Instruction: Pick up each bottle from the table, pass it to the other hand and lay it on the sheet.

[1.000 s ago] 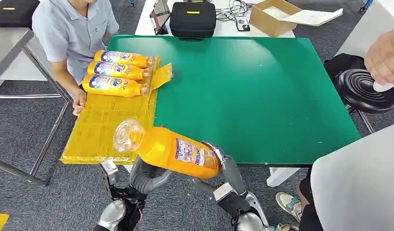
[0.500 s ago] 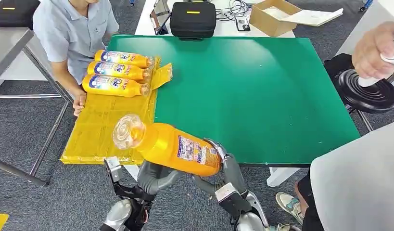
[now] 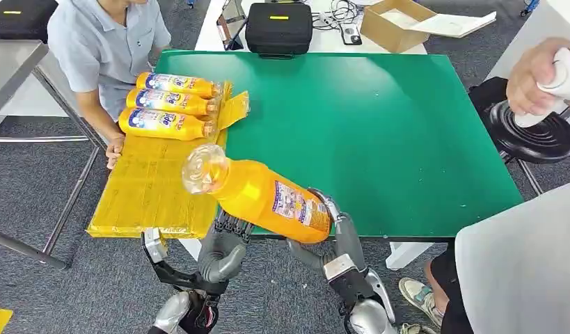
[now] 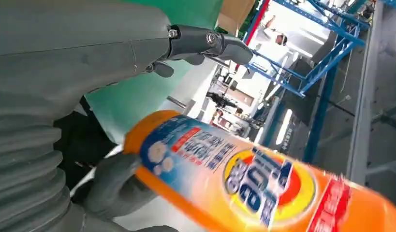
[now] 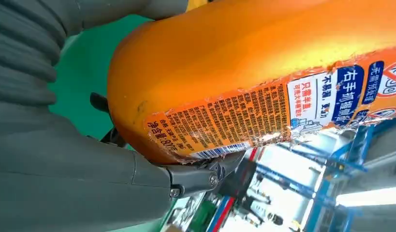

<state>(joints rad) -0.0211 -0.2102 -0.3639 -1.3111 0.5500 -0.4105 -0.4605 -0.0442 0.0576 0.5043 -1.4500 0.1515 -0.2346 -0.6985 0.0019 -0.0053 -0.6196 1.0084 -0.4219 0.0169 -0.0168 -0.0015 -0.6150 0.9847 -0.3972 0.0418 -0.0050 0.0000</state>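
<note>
My right hand (image 3: 332,233): wrapped around the base of the orange bottle (image 3: 264,197), fingers pressed to its side, one fingertip (image 5: 200,179) under the barcode edge of the label.
My left hand (image 3: 223,245): under the bottle's middle, fingers (image 3: 230,226) open against its underside; from the left wrist view the thumb (image 4: 113,186) lies on the bottle, but I cannot tell whether that hand grips it or only touches it.
Bottle: raised above the near edge of the table, tilted, clear cap (image 3: 202,167) toward 10 o'clock, base toward 4 o'clock in my right palm.
Sheet (image 3: 146,188): yellow, spread along the left side of the table, at 9 o'clock from the cap, its near end just beside my left hand.
Three laid bottles (image 3: 169,104): side by side on the far end of the sheet, at 11 o'clock, caps pointing to the green top.
Table (image 3: 379,132): green top, spreading from 12 to 3 o'clock.
Person (image 3: 104,42): seated at 11 o'clock beyond the sheet, one hand (image 3: 115,149) resting at its left edge.
Second person's hand (image 3: 539,76): at 2 o'clock, holding a white object.
Black case (image 3: 278,28): at 12 o'clock, past the far table edge.
</note>
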